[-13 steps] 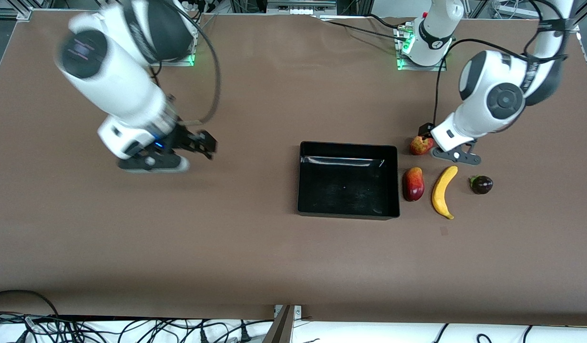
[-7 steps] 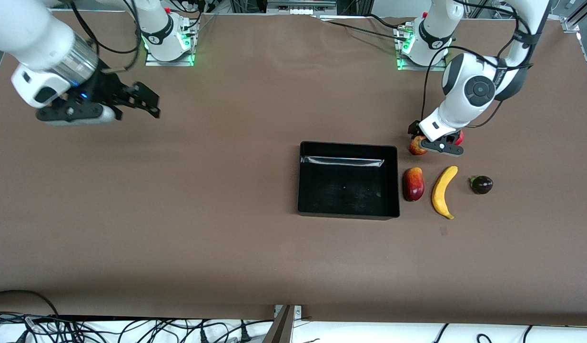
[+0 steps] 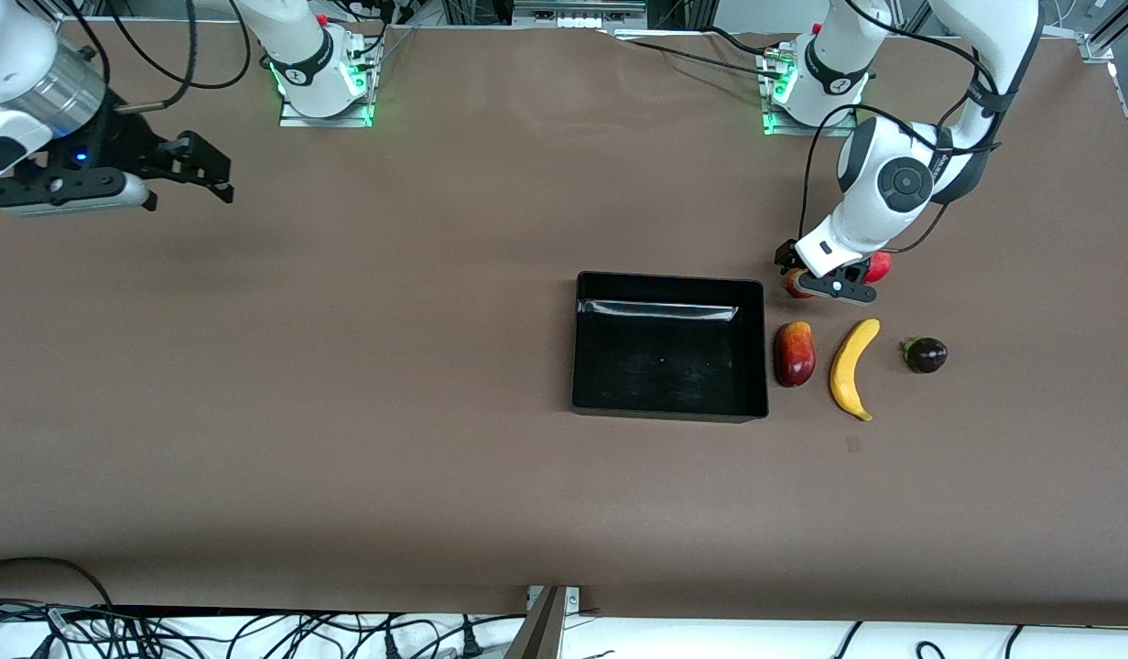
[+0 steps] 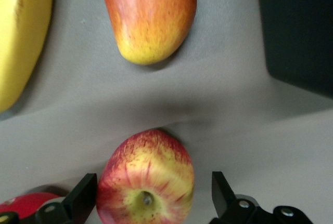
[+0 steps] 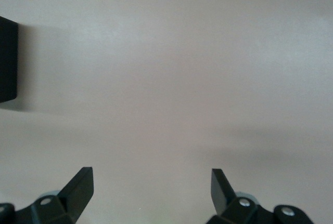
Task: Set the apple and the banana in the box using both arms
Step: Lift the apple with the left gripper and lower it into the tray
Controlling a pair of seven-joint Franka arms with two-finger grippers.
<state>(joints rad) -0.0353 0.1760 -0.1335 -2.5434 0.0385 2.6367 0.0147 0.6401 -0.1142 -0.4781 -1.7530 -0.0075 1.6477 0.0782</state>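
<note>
A brown worktop (image 3: 344, 412) carries the fruit. An oblong dark red and orange fruit (image 3: 795, 353) lies toward the left arm's end; its yellow-orange tip shows in the left wrist view (image 4: 151, 16). A small dark purple fruit (image 3: 926, 354) sits farther from that end, well apart from it. A plain red round fruit (image 3: 880, 265) lies farther from the front camera than both, partly hidden. Cables (image 3: 207, 631) run along the near edge.

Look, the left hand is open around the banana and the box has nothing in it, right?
Not quite. The left hand is open around the apple, not the banana; the left wrist view shows the apple between its fingers, with the banana lying apart. The box does have nothing in it.
</note>
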